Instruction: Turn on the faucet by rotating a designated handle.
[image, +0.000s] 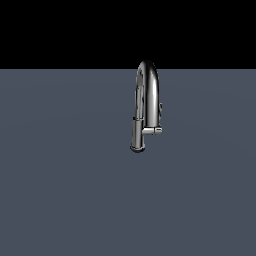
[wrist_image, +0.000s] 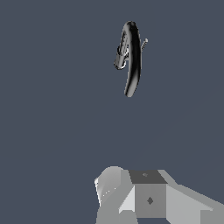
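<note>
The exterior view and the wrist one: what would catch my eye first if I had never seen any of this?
The shiny chrome faucet, a tall arch standing alone on the plain grey floor, right of centre in the exterior view. A short stub juts towards that view's right, ending near the thin dark handle. In the wrist view, pale grey blocks of the robot's hand fill the foreground, well clear of the faucet.

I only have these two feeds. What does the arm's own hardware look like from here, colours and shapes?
Only the wrist view shows any of it, along the frame's edge. The gripper body is blocky and faceted, in flat light and mid grey, with a darker square face bearing a small diamond mark. Beside it sits a rounded pale grey part. No cables or fingertips are visible. The exterior view shows no arm at all.
</note>
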